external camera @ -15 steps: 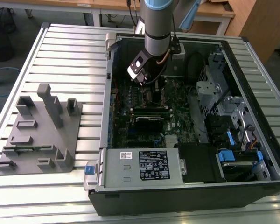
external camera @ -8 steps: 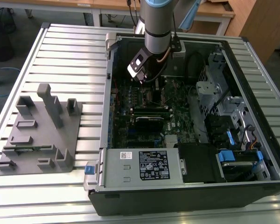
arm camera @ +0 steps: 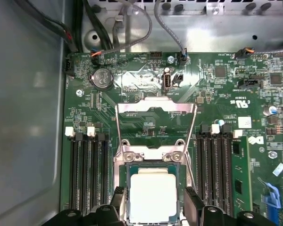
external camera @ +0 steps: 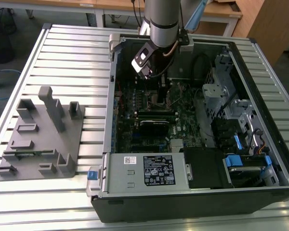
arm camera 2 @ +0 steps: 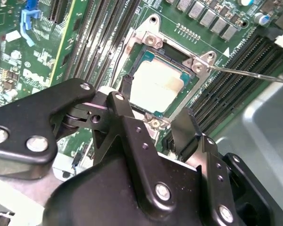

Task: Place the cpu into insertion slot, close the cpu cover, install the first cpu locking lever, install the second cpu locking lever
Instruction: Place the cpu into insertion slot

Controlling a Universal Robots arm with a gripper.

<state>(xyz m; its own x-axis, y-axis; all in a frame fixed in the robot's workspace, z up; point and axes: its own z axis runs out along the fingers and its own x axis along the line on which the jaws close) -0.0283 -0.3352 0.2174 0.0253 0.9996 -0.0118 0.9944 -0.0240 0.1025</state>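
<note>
The cpu [arm camera: 153, 195] [arm camera 2: 155, 84], a pale silver square, lies flat in the insertion slot [arm camera: 153, 165] on the green board. The cpu cover [arm camera: 155, 108] stands swung open beyond the socket, and the board shows through its cut-out. Two thin wire locking levers [arm camera: 117, 134] [arm camera: 193, 134] run raised along the cover's sides; one lever [arm camera 2: 254, 75] juts out past the socket corner. My gripper [arm camera: 154, 194] [arm camera 2: 153, 101] is open, its black fingers [arm camera: 118, 194] straddling the cpu with small gaps on both sides. In the exterior view the gripper [external camera: 159, 94] hangs low inside the computer case.
Long black memory slots [arm camera: 87, 174] [arm camera: 217, 165] flank the socket on both sides. Cables [arm camera: 132, 28] hang along the case wall. A grey power supply box [external camera: 149, 171] fills the case's near edge, and a grey fixture [external camera: 38, 139] lies at the exterior view's left.
</note>
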